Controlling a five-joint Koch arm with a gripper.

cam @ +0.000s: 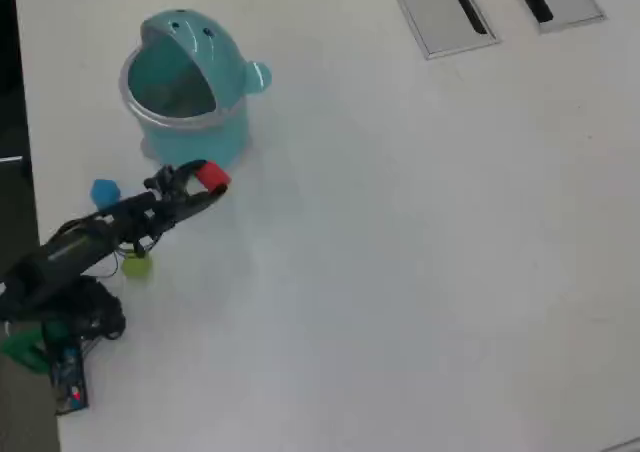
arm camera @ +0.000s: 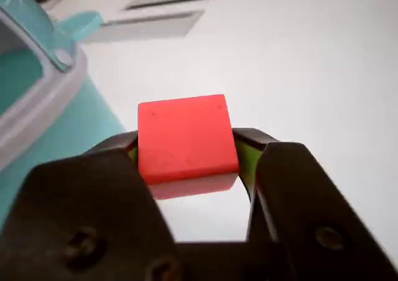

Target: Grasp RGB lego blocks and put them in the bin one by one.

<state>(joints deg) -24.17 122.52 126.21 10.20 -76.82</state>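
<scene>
1. The gripper is pinching the red lego block between its two black jaws; in the wrist view the block fills the centre of the frame, its flat top facing the camera.
2. In the overhead view the same red block sits at the tip of the gripper, just below and right of the bin's base, in the upper left part of the frame.
3. The bin is a teal whale-shaped bucket with a domed hood, a clear rim and a small knob on its right side; in the wrist view its wall and rim fill the left edge.
4. The blue block lies on the white table left of the arm, near the bin's lower left.
5. The yellow-green block lies just below the arm, seemingly touching the table, though the arm partly crowds it.
6. Two grey slotted panels lie along the top edge, well apart from everything else.
</scene>
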